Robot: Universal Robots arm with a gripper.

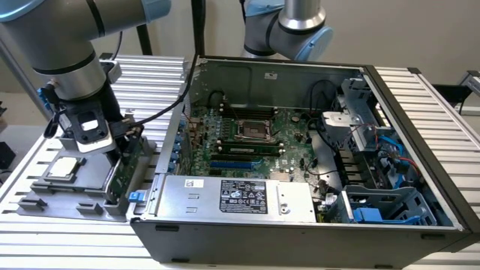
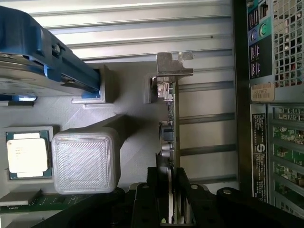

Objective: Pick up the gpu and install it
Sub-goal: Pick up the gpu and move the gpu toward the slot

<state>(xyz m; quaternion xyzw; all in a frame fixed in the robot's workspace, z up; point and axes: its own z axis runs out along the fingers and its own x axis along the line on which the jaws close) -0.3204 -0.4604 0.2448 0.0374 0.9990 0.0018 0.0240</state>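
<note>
Claw (image 1: 118, 147) low at the left of the exterior view, over the grey parts tray (image 1: 45, 198). Wrist view: jaws (image 2: 172, 176) drawn narrow, one black finger (image 2: 154, 185) on each face of the gpu (image 2: 170, 121), pinching its thin edge. Card stands upright on edge in its tray slot (image 1: 120, 171), silver bracket (image 2: 173, 64) at the far end. CPU chip (image 1: 62, 167) sits in its own pocket just beside it, and the open computer case (image 1: 300, 239) lies to the exterior view's right.

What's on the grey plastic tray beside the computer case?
Small square silver CPU chip, silver hard drive with blue rails, and thin green gpu card standing on edge, gripper closed on it. Its lower edge is hidden in a slot.
</note>
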